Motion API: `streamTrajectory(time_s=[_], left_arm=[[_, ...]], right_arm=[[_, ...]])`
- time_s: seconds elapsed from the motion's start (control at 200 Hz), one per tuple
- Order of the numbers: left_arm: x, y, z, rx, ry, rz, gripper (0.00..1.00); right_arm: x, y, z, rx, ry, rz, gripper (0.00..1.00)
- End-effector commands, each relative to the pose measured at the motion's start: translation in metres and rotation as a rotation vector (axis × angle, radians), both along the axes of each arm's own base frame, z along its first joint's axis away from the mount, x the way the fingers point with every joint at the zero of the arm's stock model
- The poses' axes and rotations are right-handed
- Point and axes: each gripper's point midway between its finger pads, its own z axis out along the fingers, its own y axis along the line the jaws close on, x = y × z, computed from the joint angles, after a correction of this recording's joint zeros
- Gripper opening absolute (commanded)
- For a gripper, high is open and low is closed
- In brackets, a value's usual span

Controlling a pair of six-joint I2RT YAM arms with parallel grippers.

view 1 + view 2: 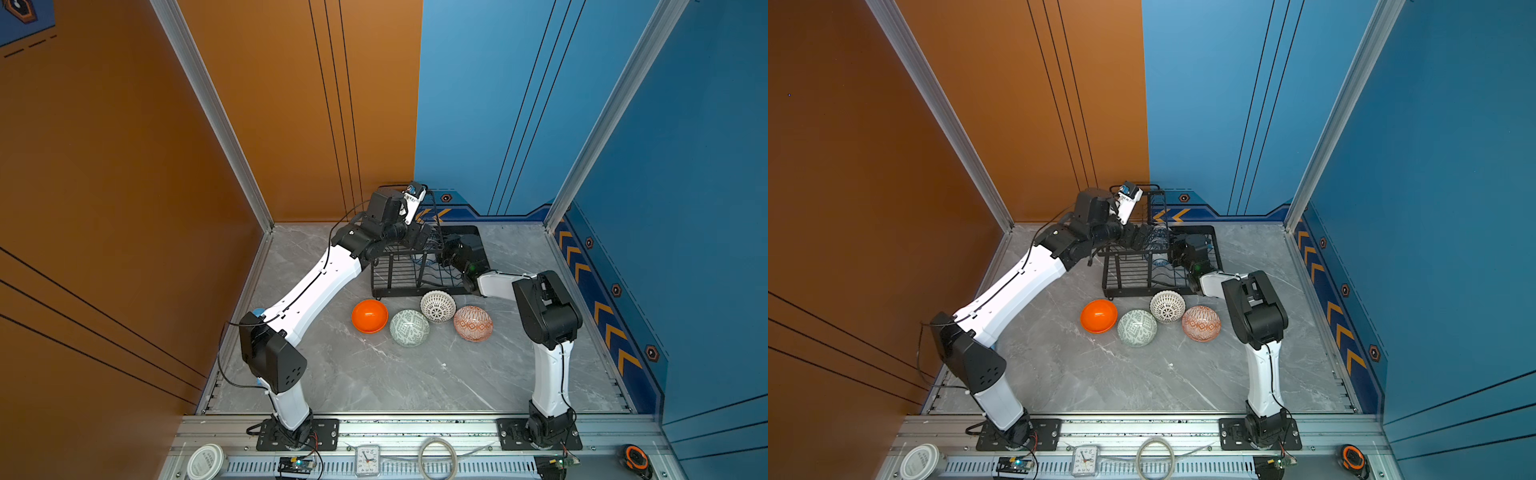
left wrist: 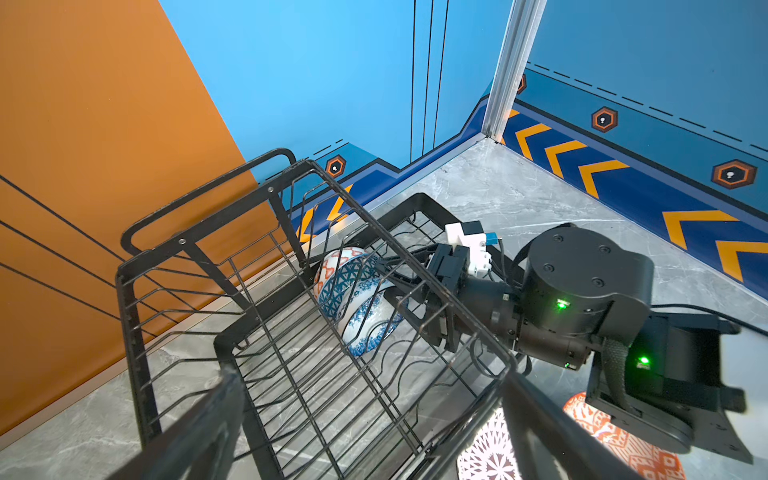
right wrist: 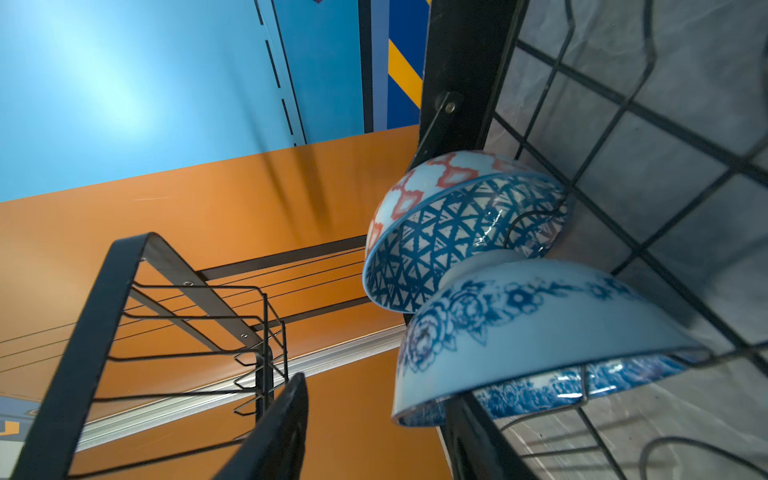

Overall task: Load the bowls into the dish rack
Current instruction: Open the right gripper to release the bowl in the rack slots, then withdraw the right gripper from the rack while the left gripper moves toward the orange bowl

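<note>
The black wire dish rack (image 1: 397, 291) (image 1: 1128, 291) (image 2: 166, 245) (image 3: 83, 324) stands at the back of the table. In its lower tier two bowls stand on edge: the blue geometric bowl (image 2: 347, 284) (image 3: 449, 232) and the white bowl with blue flowers (image 2: 372, 332) (image 3: 540, 324). My right gripper (image 1: 441, 248) (image 2: 384, 280) (image 3: 374, 395) is open around the floral bowl's rim, with one finger clear of it. My left gripper (image 1: 419, 239) (image 2: 374, 436) hangs wide open over the upper shelf, holding nothing. On the table lie the orange bowl (image 1: 369, 316), pale green bowl (image 1: 409, 327), lattice bowl (image 1: 437, 306) and orange-white diamond bowl (image 1: 473, 323).
The four loose bowls lie close together just in front of the rack. A light-blue cylinder (image 1: 258, 311) peeks out behind the left arm. A clock (image 1: 367, 460), a tape ring (image 1: 436, 457) and a white lid (image 1: 205, 461) sit on the front rail. Walls close in at the back and sides.
</note>
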Motion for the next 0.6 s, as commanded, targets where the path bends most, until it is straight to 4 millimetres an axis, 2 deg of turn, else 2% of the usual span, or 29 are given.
streamTrajectory(time_s=[0.0,0.225,0.596], left_arm=[[0.001,0.000,0.020,-0.013,-0.053,0.010,0.98],[0.001,0.003,0.022,-0.010,-0.058,0.020,0.98],[0.000,0.007,0.028,-0.024,-0.070,0.036,0.98]], right_arm=[[-0.008,-0.005,0.013,-0.014,-0.019,0.018,0.54],[-0.019,-0.015,0.011,-0.026,-0.009,0.019,0.56],[-0.039,-0.032,0.016,-0.047,-0.013,0.027,0.78]])
